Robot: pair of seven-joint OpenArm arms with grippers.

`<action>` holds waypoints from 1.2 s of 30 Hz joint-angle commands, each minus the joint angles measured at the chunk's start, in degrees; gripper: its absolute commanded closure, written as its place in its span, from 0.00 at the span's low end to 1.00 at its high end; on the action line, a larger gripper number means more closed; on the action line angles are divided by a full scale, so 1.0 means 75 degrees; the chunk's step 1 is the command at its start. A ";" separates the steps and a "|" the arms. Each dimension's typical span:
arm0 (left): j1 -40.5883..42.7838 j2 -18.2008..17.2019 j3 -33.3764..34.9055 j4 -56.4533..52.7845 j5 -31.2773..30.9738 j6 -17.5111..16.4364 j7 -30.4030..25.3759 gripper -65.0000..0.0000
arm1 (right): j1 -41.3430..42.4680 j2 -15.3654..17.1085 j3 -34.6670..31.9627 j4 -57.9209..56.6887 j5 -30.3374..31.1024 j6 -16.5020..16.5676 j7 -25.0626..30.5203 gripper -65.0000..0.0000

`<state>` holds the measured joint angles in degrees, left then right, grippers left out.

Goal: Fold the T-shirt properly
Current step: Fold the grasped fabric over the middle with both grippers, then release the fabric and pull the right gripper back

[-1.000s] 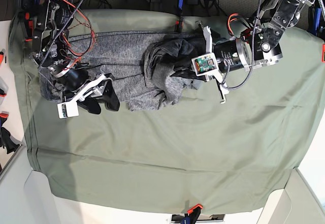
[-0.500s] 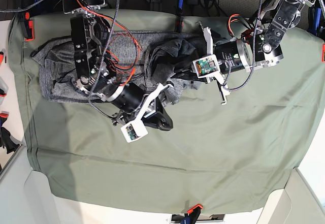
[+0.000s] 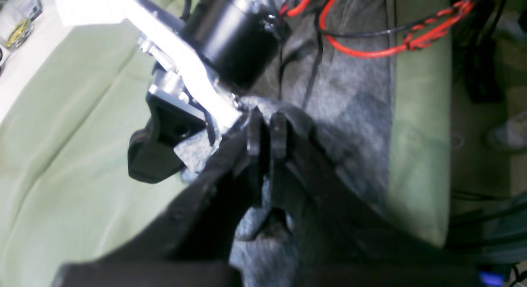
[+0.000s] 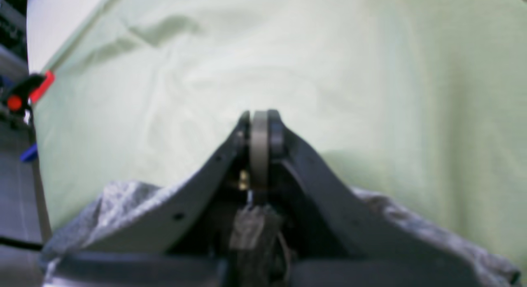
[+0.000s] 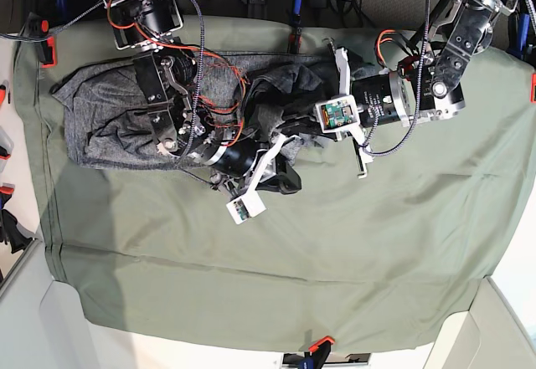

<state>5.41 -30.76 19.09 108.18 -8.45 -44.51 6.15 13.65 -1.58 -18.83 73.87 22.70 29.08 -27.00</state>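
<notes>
The heather-grey T-shirt (image 5: 109, 118) lies across the back left of the table, its right part bunched into a dark heap. My left gripper (image 5: 295, 122) reaches in from the right and is shut on that bunched fabric. In the left wrist view its fingertips (image 3: 265, 130) are pressed together over the T-shirt (image 3: 354, 97). My right gripper (image 5: 286, 181) sits at the shirt's front edge in the middle, just in front of the left one. Its jaws (image 4: 261, 122) are shut on the shirt's fabric, pointing out over bare green cloth, with the T-shirt (image 4: 123, 196) beneath it.
An olive-green cloth (image 5: 335, 260) covers the table and is held by orange clamps (image 5: 320, 344) at its edges. The right arm's motor body (image 3: 234, 36) and red wires (image 5: 213, 80) hang over the shirt. White table corners show at the front.
My right arm has swung from the shirt's left sleeve across to its middle front edge, and its gripper has shut. The left gripper has barely moved.
</notes>
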 commanded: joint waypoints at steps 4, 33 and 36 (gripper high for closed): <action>-0.0361 -0.0050 -0.0163 -0.0396 0.0102 0.0602 -0.0157 1.00 | -0.0306 0.0047 -0.0061 0.0262 0.0122 0.0522 -0.0256 1.00; -0.0361 -0.0052 -0.0163 -0.0525 0.0370 0.0602 -0.0157 1.00 | 0.0332 0.0082 0.1314 0.0408 0.1212 0.0551 -0.0804 1.00; -0.0361 -0.0052 -0.0163 -0.0551 0.0478 0.0602 -0.0160 1.00 | 0.0085 0.0079 0.1311 0.0408 0.1445 0.0565 -0.0836 1.00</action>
<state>3.64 -30.61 18.31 103.37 -4.12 -39.83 6.39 12.88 -0.80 -9.02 75.96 32.21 32.64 -34.48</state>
